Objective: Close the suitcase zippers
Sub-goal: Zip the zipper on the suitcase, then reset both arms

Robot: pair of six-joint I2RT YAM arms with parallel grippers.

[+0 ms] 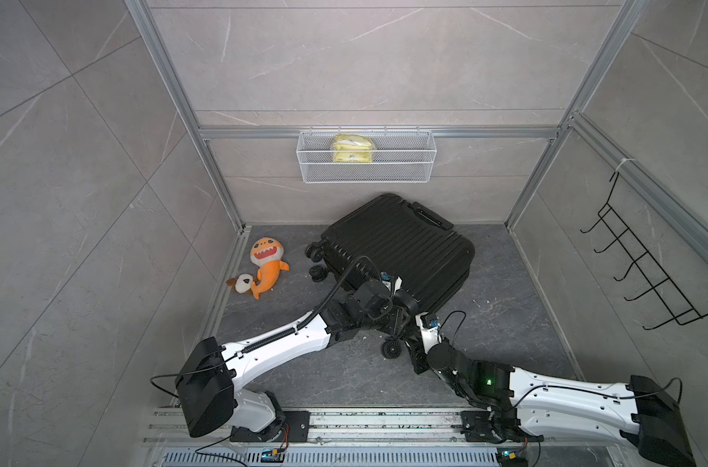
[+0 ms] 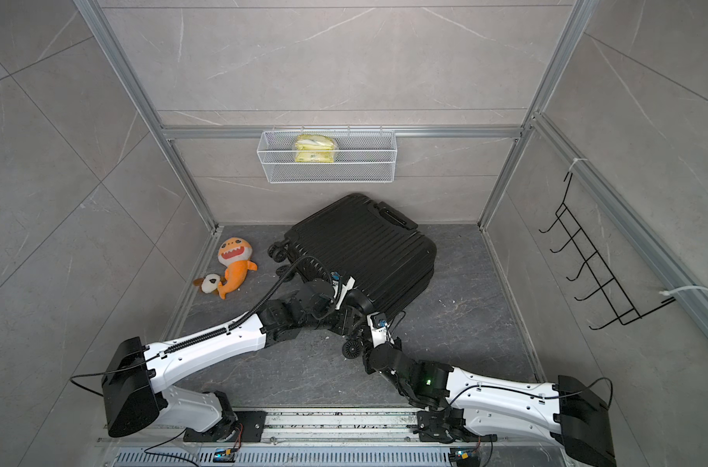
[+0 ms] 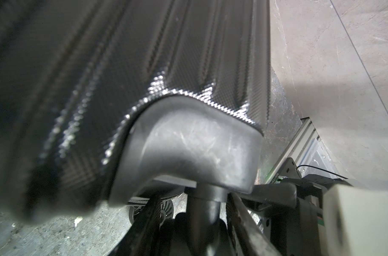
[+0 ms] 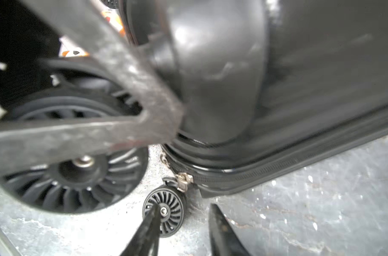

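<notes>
In both top views the suitcase point(image 1: 401, 242) point(image 2: 360, 242) is seen lying flat on the dark floor point(image 1: 506, 323), ribbed shell up. It is close to the back wall and below a white wire basket point(image 1: 366, 172) in which a yellow packet point(image 1: 352, 148) is kept. An orange plush toy point(image 1: 265, 263) is laid on the floor to its left, apart from its wheels. The left arm point(image 1: 279, 343) and the right arm point(image 1: 554, 394) are both stretched to the near corner of the case, where a near wheel point(image 1: 392, 347) is seen. The claws cannot be made out there among the dark parts.

In the left wrist view that corner is shown close up, with a grey wheel housing point(image 3: 195, 150) and its stem point(image 3: 207, 210). The left claw point(image 3: 193, 199) is set with one finger on each side of the stem; whether the stem is pinched cannot be told.

In the right wrist view the right claw point(image 4: 185, 207) is seen spread, with a gap between its tips and nothing held. The zipper point(image 4: 277, 171) is seen running along the rim of the case, low above the floor. Its silvery zipper pull point(image 4: 184, 180) is found at the corner, just ahead of the tips and just beside a small wheel point(image 4: 164, 210).
</notes>
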